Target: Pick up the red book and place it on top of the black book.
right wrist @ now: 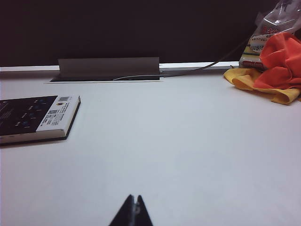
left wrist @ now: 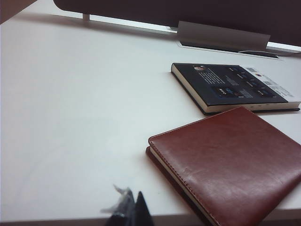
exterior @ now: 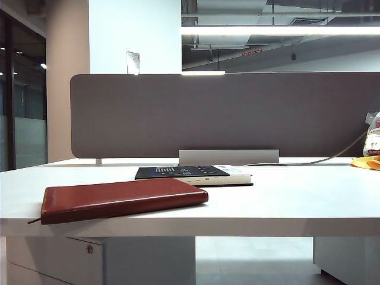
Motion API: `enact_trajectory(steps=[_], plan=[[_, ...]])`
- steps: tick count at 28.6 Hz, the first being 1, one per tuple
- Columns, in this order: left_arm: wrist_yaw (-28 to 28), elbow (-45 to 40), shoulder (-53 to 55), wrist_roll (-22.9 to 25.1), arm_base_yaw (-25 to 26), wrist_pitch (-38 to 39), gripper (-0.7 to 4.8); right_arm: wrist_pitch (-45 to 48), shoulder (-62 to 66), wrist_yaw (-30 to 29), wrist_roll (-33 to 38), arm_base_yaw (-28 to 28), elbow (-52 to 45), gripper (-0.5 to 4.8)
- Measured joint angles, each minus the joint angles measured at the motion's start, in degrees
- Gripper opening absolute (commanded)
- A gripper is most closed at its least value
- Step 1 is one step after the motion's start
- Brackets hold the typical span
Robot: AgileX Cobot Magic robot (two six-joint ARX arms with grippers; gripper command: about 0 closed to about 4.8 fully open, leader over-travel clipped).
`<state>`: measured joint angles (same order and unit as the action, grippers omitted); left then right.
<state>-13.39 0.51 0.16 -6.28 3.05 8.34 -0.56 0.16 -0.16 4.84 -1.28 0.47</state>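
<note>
Pick not yet begun. Red book [exterior: 122,199] lies near-left on bench [exterior: 297,202], black book [exterior: 193,174] just behind. Left gripper [left wrist: 134,212] and right gripper [right wrist: 133,213] both closed, empty, at near edge. Next: left gripper opens, reaches red book.

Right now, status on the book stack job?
Left gripper shut, empty, at the near edge. Right gripper shut, empty, over bare table. Red book flat at the front, black book behind it; not stacked. Nothing blocking.

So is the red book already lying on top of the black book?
No, the red book lies flat on the white table in front of the black book, which has nothing on its cover.
</note>
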Motion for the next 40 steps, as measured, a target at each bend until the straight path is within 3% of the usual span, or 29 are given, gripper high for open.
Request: enact_trajectory(steps=[3,6,10,17,25,34,40], plan=[[0.0,0.0,0.0,0.0,0.0,0.0,-0.03,-0.2,0.0,-3.7,3.4,0.0,0.0,0.0],[0.0,0.0,0.0,0.0,0.0,0.0,-0.03,-2.8,0.0,-12.1,7.0,0.0,0.0,0.0],[-0.1,0.0,0.0,0.0,0.0,0.0,-0.03,-7.2,0.0,-16.3,9.9,0.0,0.0,-0.01],[-0.2,0.0,0.0,-2.4,0.0,0.0,-0.03,-14.5,0.3,-16.5,12.3,-0.2,7.5,0.0],[-0.1,0.0,0.0,-2.4,0.0,0.0,-0.03,-16.3,11.8,-19.3,16.8,-0.2,14.1,-0.01],[-0.2,0.0,0.0,-2.4,0.0,0.0,-0.03,-15.1,25.3,-19.6,14.0,-1.7,26.8,-0.01],[-0.4,0.0,0.0,-3.1,0.0,0.0,-0.03,-21.1,31.1,-22.9,11.1,-1.7,36.7,-0.01]])
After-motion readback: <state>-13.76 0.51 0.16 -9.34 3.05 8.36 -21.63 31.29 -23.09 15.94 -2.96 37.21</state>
